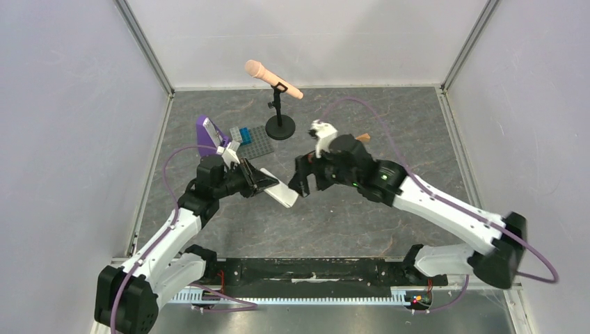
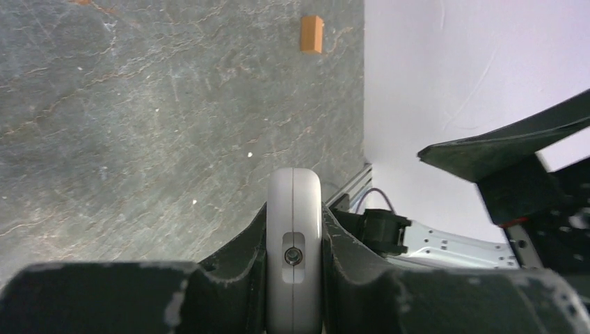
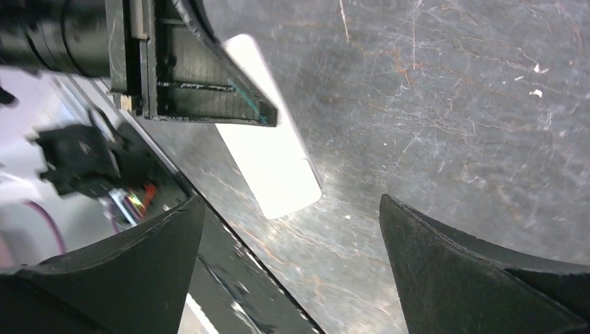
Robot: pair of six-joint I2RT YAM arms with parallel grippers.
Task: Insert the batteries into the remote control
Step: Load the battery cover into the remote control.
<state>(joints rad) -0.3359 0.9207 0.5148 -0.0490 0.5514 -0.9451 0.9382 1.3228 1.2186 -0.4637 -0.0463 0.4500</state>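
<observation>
My left gripper (image 1: 266, 182) is shut on the remote control (image 1: 284, 195), a white bar held by its flat sides, its free end pointing toward the right arm. In the left wrist view the remote (image 2: 293, 229) stands on edge between the fingers (image 2: 236, 257), end-on with a small screw showing. My right gripper (image 1: 303, 184) is open and empty, just right of the remote's free end. In the right wrist view the remote (image 3: 275, 163) lies ahead of the wide-open fingers (image 3: 160, 243), under the left gripper (image 3: 202, 83). The batteries are not in view.
A microphone on a black stand (image 1: 278, 104) is at the back centre. A grey slab with blue bricks (image 1: 249, 141) and a purple stand (image 1: 206, 132) sit behind the left gripper. A tan wooden block (image 1: 363, 137) lies behind the right wrist and shows in the left wrist view (image 2: 312, 33).
</observation>
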